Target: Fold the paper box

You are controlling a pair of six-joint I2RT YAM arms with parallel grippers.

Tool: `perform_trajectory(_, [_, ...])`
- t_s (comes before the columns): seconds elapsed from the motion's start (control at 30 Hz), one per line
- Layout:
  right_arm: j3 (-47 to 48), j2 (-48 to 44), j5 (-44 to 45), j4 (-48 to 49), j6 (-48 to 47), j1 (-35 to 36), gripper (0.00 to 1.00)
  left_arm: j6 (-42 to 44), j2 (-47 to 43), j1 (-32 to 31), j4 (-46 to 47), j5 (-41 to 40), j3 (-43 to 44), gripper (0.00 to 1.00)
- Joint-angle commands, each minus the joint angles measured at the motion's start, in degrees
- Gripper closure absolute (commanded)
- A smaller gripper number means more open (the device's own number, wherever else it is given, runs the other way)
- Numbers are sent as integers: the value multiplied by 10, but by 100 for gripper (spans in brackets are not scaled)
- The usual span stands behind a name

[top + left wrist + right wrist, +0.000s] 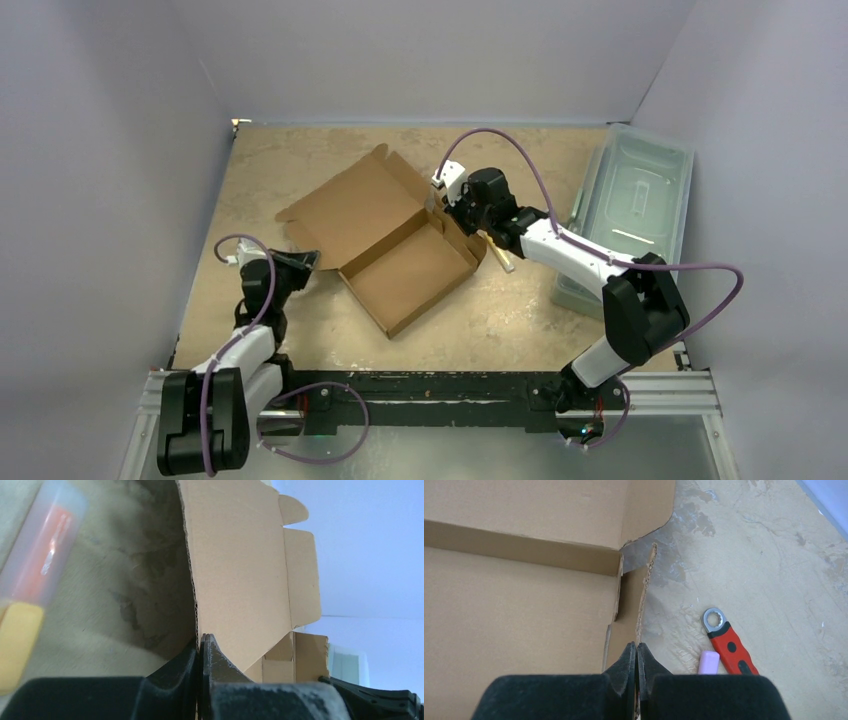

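The paper box [400, 270] is brown cardboard and lies in the middle of the table. Its shallow tray faces me and its lid [350, 205] lies open and flat behind it. My left gripper [305, 262] is shut on the edge of the box's left flap; the left wrist view shows the fingers [201, 642] pinching the corrugated edge of that flap [240, 570]. My right gripper [440, 198] is shut on the tray's upright far-right side wall; the right wrist view shows the jaws [637, 650] closed on that thin wall [644, 595], with the tray floor [514, 610] to the left.
A translucent grey-green plastic bin [640, 195] stands at the right edge. A red-handled wrench [729, 647] and a small lilac piece [709, 662] lie on the table just right of the box. A blurred clear, orange and yellow thing [35, 575] shows at the left.
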Motion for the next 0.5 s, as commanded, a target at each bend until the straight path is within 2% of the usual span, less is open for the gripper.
perform_trajectory(0.0, [2, -8, -22, 15, -1, -3, 100, 99, -25, 4, -9, 21, 37, 100])
perform_trajectory(0.3, [-2, -24, -51, 10, -10, -2, 100, 147, -92, -4, -3, 30, 46, 100])
perform_trajectory(0.47, [-6, -27, -79, 10, -12, -1, 100, 168, -122, -40, -14, 1, 49, 100])
